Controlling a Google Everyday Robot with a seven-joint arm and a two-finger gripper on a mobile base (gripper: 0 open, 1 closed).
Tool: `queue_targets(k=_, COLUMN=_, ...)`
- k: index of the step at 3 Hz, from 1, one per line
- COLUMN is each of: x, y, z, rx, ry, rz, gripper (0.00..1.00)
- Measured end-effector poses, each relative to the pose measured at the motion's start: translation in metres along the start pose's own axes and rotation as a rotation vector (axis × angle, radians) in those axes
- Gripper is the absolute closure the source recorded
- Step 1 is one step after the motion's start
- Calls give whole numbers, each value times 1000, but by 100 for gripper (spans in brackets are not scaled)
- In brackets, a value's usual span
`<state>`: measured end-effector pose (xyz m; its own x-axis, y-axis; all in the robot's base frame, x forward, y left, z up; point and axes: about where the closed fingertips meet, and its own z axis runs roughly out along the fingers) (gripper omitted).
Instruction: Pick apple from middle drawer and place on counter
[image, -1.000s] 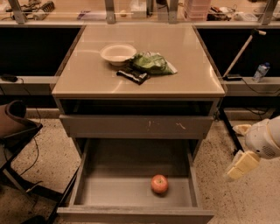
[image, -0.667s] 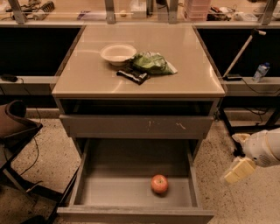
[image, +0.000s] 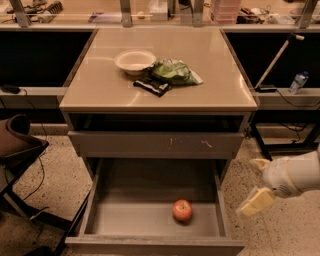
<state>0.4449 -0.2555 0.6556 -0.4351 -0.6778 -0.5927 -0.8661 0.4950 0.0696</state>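
Drawer (image: 135, 220) nearest the camera – the wide, deep grey one pulled far out from the cabinet, with a smooth, bare grey bottom. The apple (image: 182, 210) sits on that bottom, right of the middle and toward the front wall, touching neither side. It is red-orange and stands alone in the drawer.

Out to the right, beyond the drawer's right wall and over the speckled floor (image: 55, 185), hangs the gripper (image: 248, 186) on the end of a white arm that comes in from the right edge. Its two pale yellow fingers (image: 257, 201) are spread apart with nothing between them; the lower one points down and left toward the drawer. The gripper is well apart from the apple and touches nothing.

Above the open drawer is a second grey drawer front (image: 155, 145) with light scratch marks, out only a little way. On top of the cabinet lies the counter (image: 210, 85), glossy and beige. A white bowl (image: 135, 61) stands on its far left part, a crumpled green bag (image: 174, 72) lies just to the right of the bowl, and a dark packet (image: 152, 86) lies in front of them, touching the bag.

At the left edge a brown chair (image: 17, 142) stands on the floor. Farther back on the right a small bottle (image: 298, 82) stands on a low shelf – and along the top runs a lighter workbench (image: 100, 15) with metal posts and clutter.
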Motion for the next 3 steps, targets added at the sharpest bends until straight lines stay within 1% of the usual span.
queue_targets(k=1, x=-29, y=26, z=53, rx=-38, ry=-95, rz=-51, gripper=0)
queue_targets(k=2, x=-64, y=34, z=89, rx=-38, ry=-170, rz=-96, gripper=0)
queue_targets(k=3, x=-94, y=25, z=116, rx=-12, ry=-206, rz=-111, gripper=0)
